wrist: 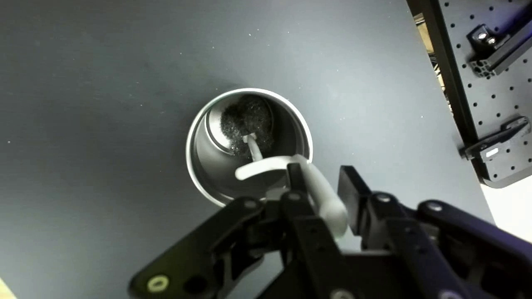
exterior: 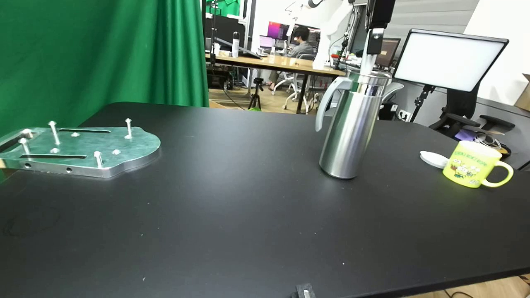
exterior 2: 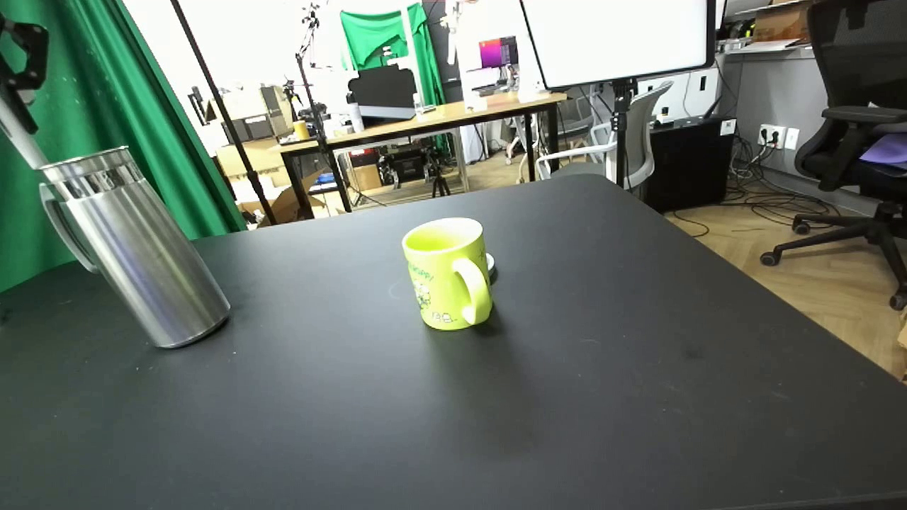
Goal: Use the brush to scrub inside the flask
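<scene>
Parted only a little at the gripper point(wrist: 322, 179), with the white handle of the brush point(wrist: 323, 199) between the fingers point(wrist: 354, 185). Close along the finger on the wrist picture's left, seemingly with a slim gap by the opposite one; cannot tell whether clamped or merely straddled.

Pointing down over the mouth of the flask point(exterior: 352, 128), itself standing on the table point(exterior: 232, 198), with fingertips just above the rim in both exterior views. Running down inside, by way of the brush, to dark bristles point(wrist: 247, 116) near the bottom, and bending off sideways at the mouth in a white hook point(wrist: 264, 167).

Cropped by the top edge in an exterior view, leaving only black housing point(exterior: 380, 14) and fingers in sight. Cropped at the left edge in an exterior view, down to a dark linkage point(exterior 2: 32, 57) and a fingertip. From the wrist, covering part of the flask's rim with blurred gripper parts. Able to see a white disc point(exterior: 433, 159) plainly in an exterior view, but as a mere sliver past the mug point(exterior 2: 439, 276) in an exterior view.
</scene>
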